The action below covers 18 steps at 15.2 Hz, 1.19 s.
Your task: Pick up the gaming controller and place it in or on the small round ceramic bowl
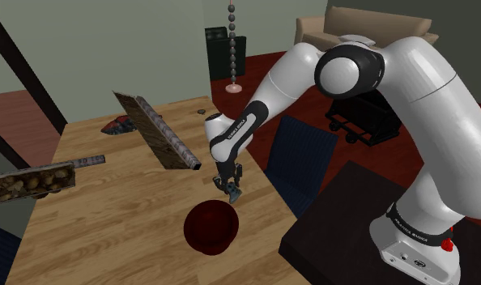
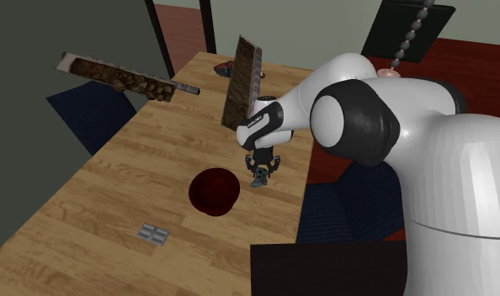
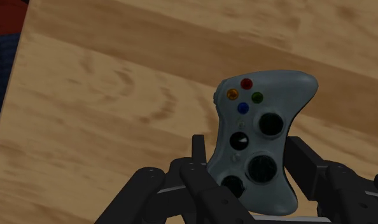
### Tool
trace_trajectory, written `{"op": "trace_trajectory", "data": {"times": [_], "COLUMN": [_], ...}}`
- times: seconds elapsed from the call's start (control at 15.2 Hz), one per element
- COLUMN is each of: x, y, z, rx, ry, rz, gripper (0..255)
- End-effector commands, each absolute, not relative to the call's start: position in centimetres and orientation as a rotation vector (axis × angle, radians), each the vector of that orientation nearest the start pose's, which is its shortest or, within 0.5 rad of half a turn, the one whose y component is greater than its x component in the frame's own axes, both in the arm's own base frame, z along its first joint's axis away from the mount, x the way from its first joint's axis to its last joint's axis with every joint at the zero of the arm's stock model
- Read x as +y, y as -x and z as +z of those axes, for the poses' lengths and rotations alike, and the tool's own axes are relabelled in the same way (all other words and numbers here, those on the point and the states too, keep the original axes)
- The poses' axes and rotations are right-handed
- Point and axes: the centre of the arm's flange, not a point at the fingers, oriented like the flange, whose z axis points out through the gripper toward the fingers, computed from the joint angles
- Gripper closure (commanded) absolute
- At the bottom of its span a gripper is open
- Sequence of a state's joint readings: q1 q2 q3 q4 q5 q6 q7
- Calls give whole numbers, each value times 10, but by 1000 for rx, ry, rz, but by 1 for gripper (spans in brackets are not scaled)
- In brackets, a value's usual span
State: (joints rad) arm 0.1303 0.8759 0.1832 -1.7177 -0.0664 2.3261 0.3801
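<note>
Gaming controller [image 3: 261, 137], grey with coloured buttons, sat squeezed between the two black fingers [image 3: 305, 162] of the gripper [image 1: 232, 191], which held it tight. It was up above the wooden table [image 1: 109, 227], just beside the dark red bowl [image 1: 210, 227], not in it.

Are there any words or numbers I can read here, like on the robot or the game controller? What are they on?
No text here can be read for sure.
Dark lettering low on the arm: too small to read.
Small dark marking on the forearm: too blurred to read.
Coloured buttons on the gaming controller, clasped in the end effector: no letters legible.
</note>
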Motion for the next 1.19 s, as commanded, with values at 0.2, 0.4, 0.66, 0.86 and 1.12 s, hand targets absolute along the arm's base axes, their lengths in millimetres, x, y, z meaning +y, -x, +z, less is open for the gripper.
{"op": "trace_trajectory", "data": {"times": [0.2,0.4,0.66,0.86,1.12], "x": [189,189,189,189,189], "y": [-597,-597,-597,-597,-597], "z": [68,84,105,121,142], "rx": [96,96,96,96,96], "ry": [3097,3097,3097,3097,3097], "rz": [424,424,424,424,424], "gripper": [255,255,255,255,255]}}
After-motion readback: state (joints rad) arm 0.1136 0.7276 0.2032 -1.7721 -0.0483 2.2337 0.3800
